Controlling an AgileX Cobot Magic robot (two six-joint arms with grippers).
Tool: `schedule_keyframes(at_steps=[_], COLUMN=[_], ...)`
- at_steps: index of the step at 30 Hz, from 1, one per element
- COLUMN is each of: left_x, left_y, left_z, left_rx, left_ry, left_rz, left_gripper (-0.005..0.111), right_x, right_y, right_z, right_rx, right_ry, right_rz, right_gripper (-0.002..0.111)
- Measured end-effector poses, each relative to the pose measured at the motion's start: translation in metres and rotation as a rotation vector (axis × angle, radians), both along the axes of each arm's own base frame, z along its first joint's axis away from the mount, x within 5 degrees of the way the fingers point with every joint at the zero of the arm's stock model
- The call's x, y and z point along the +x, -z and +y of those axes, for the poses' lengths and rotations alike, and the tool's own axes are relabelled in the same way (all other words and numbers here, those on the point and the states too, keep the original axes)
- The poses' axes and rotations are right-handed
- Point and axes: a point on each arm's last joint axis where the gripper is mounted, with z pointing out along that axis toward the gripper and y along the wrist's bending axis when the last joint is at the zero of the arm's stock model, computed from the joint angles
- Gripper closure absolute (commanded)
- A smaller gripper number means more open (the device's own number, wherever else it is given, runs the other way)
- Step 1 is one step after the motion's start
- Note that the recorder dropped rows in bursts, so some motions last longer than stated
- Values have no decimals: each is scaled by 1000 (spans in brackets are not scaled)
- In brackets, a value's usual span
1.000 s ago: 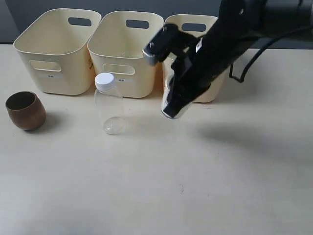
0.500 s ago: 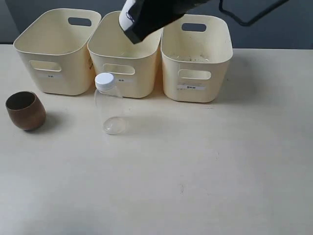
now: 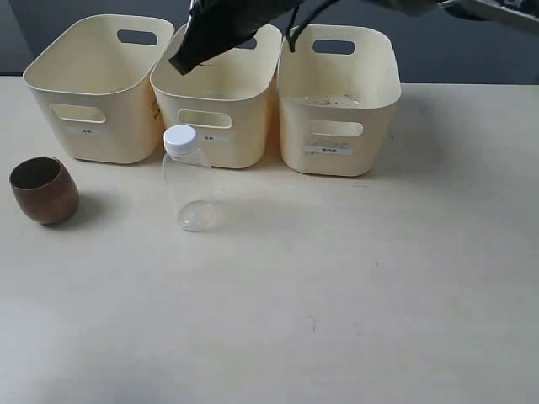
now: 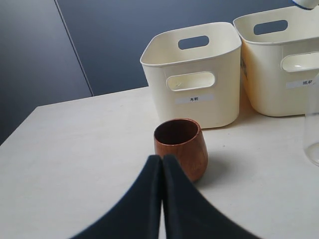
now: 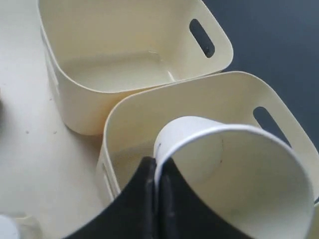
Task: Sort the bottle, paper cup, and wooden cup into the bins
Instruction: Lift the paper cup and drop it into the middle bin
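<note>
Overhead, the right claw (image 5: 155, 172) was clamped on the rim of the paper cup (image 5: 239, 179), its two fingers pinching the wall, and held it tilted above the middle bin (image 3: 216, 88) of the three bins. On the bench (image 3: 337, 295) the bottle (image 3: 187, 178) stood upright just in front of that middle bin, and the wooden cup (image 3: 42, 190) sat apart near the left bin (image 3: 93, 84). The left claw (image 4: 162, 167) had its fingers pressed together, empty, well above the bench and well back from the wooden cup.
</note>
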Motion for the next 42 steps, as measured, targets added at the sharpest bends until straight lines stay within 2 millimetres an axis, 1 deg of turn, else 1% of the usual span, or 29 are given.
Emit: schedule_keyframes(at_steps=[2, 3, 4, 5, 7, 9, 11, 14, 17, 24, 25, 26, 27, 28, 29, 39, 42], left_x=[0, 0, 0, 0, 0, 0, 0, 0, 0, 0, 0, 0, 0, 0, 0, 0, 0], left_y=[0, 0, 0, 0, 0, 0, 0, 0, 0, 0, 0, 0, 0, 0, 0, 0, 0], left_z=[0, 0, 0, 0, 0, 0, 0, 0, 0, 0, 0, 0, 0, 0, 0, 0, 0], left_rx=[0, 0, 0, 0, 0, 0, 0, 0, 0, 0, 0, 0, 0, 0, 0, 0, 0], left_ry=[0, 0, 0, 0, 0, 0, 0, 0, 0, 0, 0, 0, 0, 0, 0, 0, 0], left_rz=[0, 0, 0, 0, 0, 0, 0, 0, 0, 0, 0, 0, 0, 0, 0, 0, 0], left_gripper=[107, 107, 107, 107, 107, 107, 107, 107, 107, 107, 107, 107, 107, 107, 107, 107, 107], right_x=[13, 16, 23, 26, 34, 39, 40, 42, 43, 43, 43, 42, 42, 42, 42, 43, 41], right_y=[13, 17, 26, 31, 48, 64, 74, 83, 87, 86, 87, 87, 87, 87, 86, 86, 77], right_z=[6, 8, 12, 14, 18, 20, 21, 21, 22, 22, 21, 21, 21, 21, 21, 21, 20], right_rx=[-21, -27, -34, -38, -56, -79, -97, -111, -113, -116, -120, -123, -125, -125, -119, -100, -92], right_ry=[26, 32, 42, 44, 56, 66, 68, 69, 70, 71, 70, 70, 70, 70, 75, 95, 97], right_rz=[-4, -2, 3, 4, 19, 38, 50, 60, 65, 65, 67, 71, 73, 73, 75, 85, 81], right_gripper=[109, 109, 109, 109, 109, 109, 109, 109, 109, 108, 106, 97, 92, 84, 83, 82, 82])
